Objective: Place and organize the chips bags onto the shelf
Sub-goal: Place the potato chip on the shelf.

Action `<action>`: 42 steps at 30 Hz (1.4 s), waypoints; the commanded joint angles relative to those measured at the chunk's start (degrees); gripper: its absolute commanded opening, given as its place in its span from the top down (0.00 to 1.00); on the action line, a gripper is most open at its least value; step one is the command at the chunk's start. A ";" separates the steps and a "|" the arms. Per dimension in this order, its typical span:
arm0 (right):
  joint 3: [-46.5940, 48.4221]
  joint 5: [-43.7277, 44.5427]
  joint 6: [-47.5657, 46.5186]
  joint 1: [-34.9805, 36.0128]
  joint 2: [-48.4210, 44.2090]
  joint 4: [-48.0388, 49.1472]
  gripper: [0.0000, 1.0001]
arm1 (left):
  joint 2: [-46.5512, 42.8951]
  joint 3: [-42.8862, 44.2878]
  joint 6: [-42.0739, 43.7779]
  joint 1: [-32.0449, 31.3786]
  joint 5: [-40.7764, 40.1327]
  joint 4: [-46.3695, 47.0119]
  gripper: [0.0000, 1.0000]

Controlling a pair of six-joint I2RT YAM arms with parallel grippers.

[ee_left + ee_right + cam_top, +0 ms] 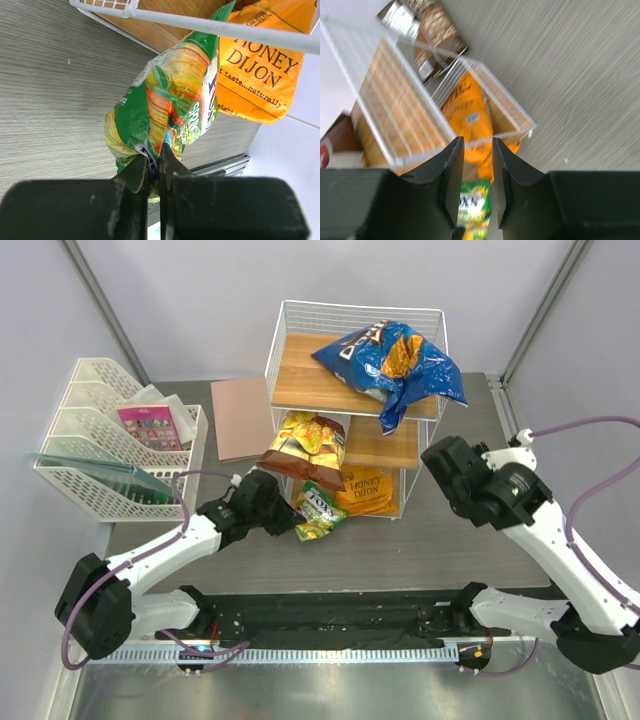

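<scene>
**Three bags shelved, the fourth in my left pinch**

The small green-yellow bag [170, 100] hangs at the front of the shelf's [283, 340] lowest tier, just in front of the orange Honey Dijon bag [368, 492]. My left gripper [154, 160] has its fingers pressed together on the bag's crimped edge. From the top view I judge that most of this bag is outside the wire frame, over the table [450, 550], so it does not count as placed yet.

The Honey Dijon bag stands on the bottom board. Above it, the dark brown bag [305, 445] sits on the middle board and leans out over the front left corner. The blue Doritos bag [395, 360] sprawls across the top board, with one end drooping over the right edge.

My right gripper [476, 145] hovers to the right of the shelf, jaws partly spread with nothing between them.

That makes three bags up and one in hand. I count four in all; whether a fifth is hidden somewhere I cannot tell. What is left, as I judge it: getting the green bag onto a board, then tidying the two that overhang.
</scene>
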 commanded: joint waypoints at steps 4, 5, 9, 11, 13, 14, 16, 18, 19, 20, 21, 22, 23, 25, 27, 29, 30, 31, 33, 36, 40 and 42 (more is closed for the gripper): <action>6.91 0.08 -12.04 -14.34 4.08 -2.96 0.66 | -0.69 2.97 1.49 0.82 1.54 3.10 1.00; 6.65 0.17 -12.83 -16.62 3.82 -2.44 0.66 | -0.77 2.97 1.66 0.90 1.54 3.01 1.00; 2.53 -3.16 -18.36 -23.92 1.28 3.79 0.71 | -0.51 3.14 1.93 1.43 1.89 3.01 1.00; 1.11 -5.27 -22.30 -31.09 0.04 7.90 0.72 | 0.01 3.23 2.28 1.78 2.33 3.27 1.00; 0.14 -12.90 -27.93 -37.18 1.61 12.39 0.71 | 0.37 3.76 2.54 1.96 2.68 3.27 1.00; 0.49 -15.89 -32.05 -40.60 2.93 14.85 0.70 | 0.63 4.02 3.06 1.96 2.77 3.45 1.00; 3.29 -21.86 -36.20 -48.00 8.44 16.54 0.66 | 0.72 5.24 4.03 2.05 2.77 3.89 1.00; 7.07 -23.21 -40.34 -50.47 12.06 17.77 0.63 | 1.07 6.21 5.26 2.05 1.72 3.80 1.00; 8.13 -23.56 -41.05 -50.65 13.39 18.21 0.62 | 1.42 7.09 5.61 2.05 1.28 3.98 1.00; 8.84 -23.65 -41.92 -50.74 15.31 19.61 0.61 | 2.03 7.45 5.79 2.05 0.93 4.24 1.00; 9.28 -23.91 -42.72 -50.83 15.94 20.32 0.61 | 2.47 7.80 5.45 2.05 0.05 5.20 1.00; 9.37 -24.61 -42.72 -51.00 16.56 20.76 0.60 | 2.74 7.89 5.01 2.05 -0.48 5.99 1.00; 8.93 -25.58 -42.81 -51.27 17.61 21.81 0.60 | 3.18 7.63 4.57 2.05 -0.92 7.39 1.00; 8.23 -27.07 -42.72 -51.53 18.84 22.78 0.60 | 4.67 6.84 1.41 2.05 -3.63 10.55 1.00; 7.26 -28.83 -42.55 -51.62 20.33 24.19 0.60 | 6.51 6.05 -3.40 1.96 -4.61 12.50 1.00; 7.35 -29.88 -42.29 -51.71 21.39 25.33 0.60 | 7.57 4.91 -7.11 1.26 -7.94 13.82 1.00; 7.52 -30.24 -42.20 -51.71 22.79 25.60 0.60 | 8.19 4.47 -8.52 0.82 -9.52 14.43 1.00; 7.96 -30.51 -42.02 -51.71 23.41 25.78 0.59 | 8.45 4.20 -10.62 0.29 -13.54 14.87 1.00; 8.23 -32.17 -41.67 -51.71 24.38 26.48 0.59 | 8.98 5.33 -11.87 -0.59 -16.90 15.49 1.00; 7.61 -34.80 -40.88 -51.62 25.61 27.36 0.59 | 10.82 7.18 -14.24 -0.94 -21.48 15.93 1.00; 8.13 -35.95 -40.88 -51.62 26.67 27.80 0.59 | 16.25 9.82 -15.12 -0.94 -23.33 18.22 1.00; 8.31 -37.35 -40.88 -51.62 27.28 27.88 0.59 | 18.55 11.83 -15.04 -0.94 -23.16 19.52 1.00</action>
